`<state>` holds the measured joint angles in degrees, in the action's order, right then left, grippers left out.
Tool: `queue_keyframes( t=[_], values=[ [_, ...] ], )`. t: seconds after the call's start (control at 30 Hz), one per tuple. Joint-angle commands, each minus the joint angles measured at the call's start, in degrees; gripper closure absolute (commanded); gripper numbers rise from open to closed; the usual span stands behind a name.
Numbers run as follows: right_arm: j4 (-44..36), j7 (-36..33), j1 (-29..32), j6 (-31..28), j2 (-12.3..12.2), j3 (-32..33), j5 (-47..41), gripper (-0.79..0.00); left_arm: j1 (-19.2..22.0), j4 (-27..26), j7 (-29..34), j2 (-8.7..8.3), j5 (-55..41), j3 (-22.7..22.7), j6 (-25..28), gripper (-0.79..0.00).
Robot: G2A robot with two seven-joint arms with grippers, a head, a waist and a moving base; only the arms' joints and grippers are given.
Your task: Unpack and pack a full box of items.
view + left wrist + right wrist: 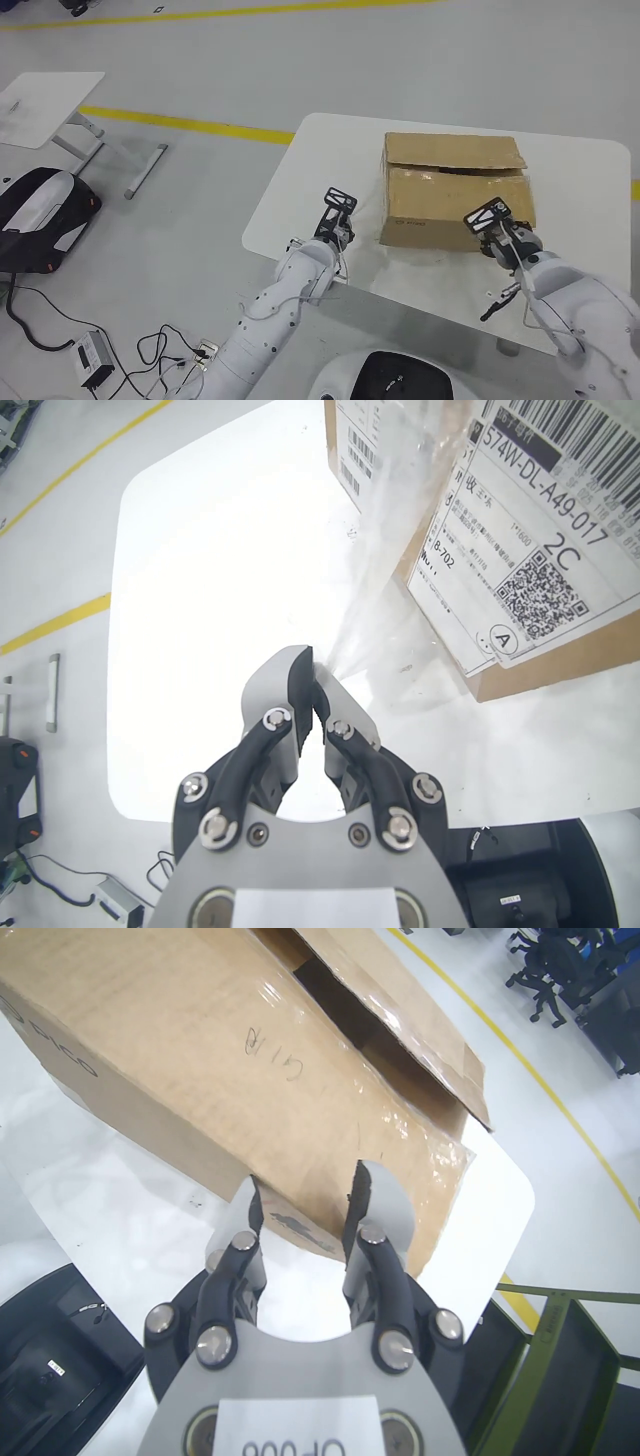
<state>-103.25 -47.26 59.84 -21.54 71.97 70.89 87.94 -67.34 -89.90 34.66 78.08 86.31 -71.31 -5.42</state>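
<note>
Now | left gripper (314, 672) pinches tape (380, 600) stretched from box (455, 200) | right gripper (307, 1178) fingers spread at box's near-right corner

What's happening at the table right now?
The left tool is shut on a strip of clear tape, stretched from the side of the cardboard box on the white table. The right tool is open by the box's other end. The top flaps are slightly parted.

1 box (455, 200), 1 clr tape strip (372, 600).
</note>
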Motion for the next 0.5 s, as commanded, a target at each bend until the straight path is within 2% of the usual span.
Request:
queue_keyframes(
  t=[0.0, 0.23, 0.37, 0.4, 0.43, 0.47],
  values=[
    [-0.3, -0.18, 0.03, 0.04, -0.06, 0.25, 0.47, 0.0, 0.07, 0.06, 0.0, 0.02, 0.69, 0.2, -0.02, 0.0],
    [-0.38, 0.14, -0.09, 0.46, -0.2, 0.74, 1.92, 0.0, -0.01, -0.36, -0.1, 0.13, 3.35, 1.02, -0.28, 0.0],
    [-1.44, 2.35, 0.34, -0.25, -0.11, 1.2, -2.48, -0.015, 0.0, -0.26, 0.21, 0.25, 2.21, 0.78, -0.22, 0.0],
    [-1.7, 3.06, 0.61, -0.44, -0.08, 1.57, -4.73, -0.157, 0.07, -0.21, 0.34, 0.29, 1.45, 0.65, 0.01, 0.0],
    [-1.95, 3.61, 0.89, -0.54, -0.03, 1.95, -7.25, -0.246, 0.13, -0.11, 0.41, 0.33, 0.53, 0.48, 0.34, 0.0],
    [-2.26, 3.86, 1.09, -0.76, -0.04, 2.25, -8.75, -0.542, 0.24, -0.05, 0.29, 0.33, 0.46, 0.35, 0.5, 0.0]
  ],
)
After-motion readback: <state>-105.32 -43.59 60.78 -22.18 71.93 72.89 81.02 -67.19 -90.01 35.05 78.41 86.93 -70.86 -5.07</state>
